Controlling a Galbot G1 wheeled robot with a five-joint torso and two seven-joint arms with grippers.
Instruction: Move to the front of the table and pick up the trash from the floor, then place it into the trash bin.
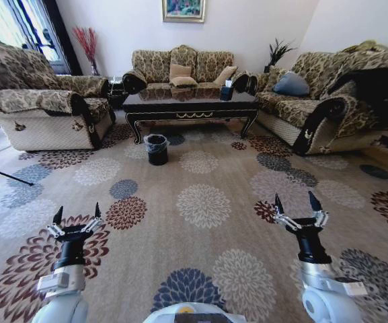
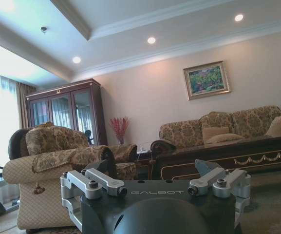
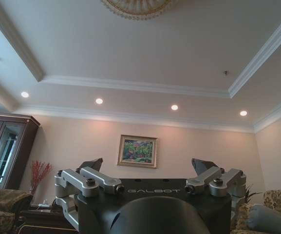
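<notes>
Table (image 1: 192, 104) is seen far ahead across the patterned carpet (image 1: 207, 202), with the trash bin (image 1: 157, 149) standing on the floor just before its left front leg. Left gripper (image 1: 76, 214) and right gripper (image 1: 299, 203) are held high and pointing forward, fingers spread wide, nothing gripped. Trash cannot be made out

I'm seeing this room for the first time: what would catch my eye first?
Probably the dark glossy table at the far end of the flowered carpet, ringed by patterned sofas, with the small black trash bin on the floor just before its left front leg. Nearer, the left gripper and right gripper are both raised over the carpet, open and empty, far short of the table.
</notes>
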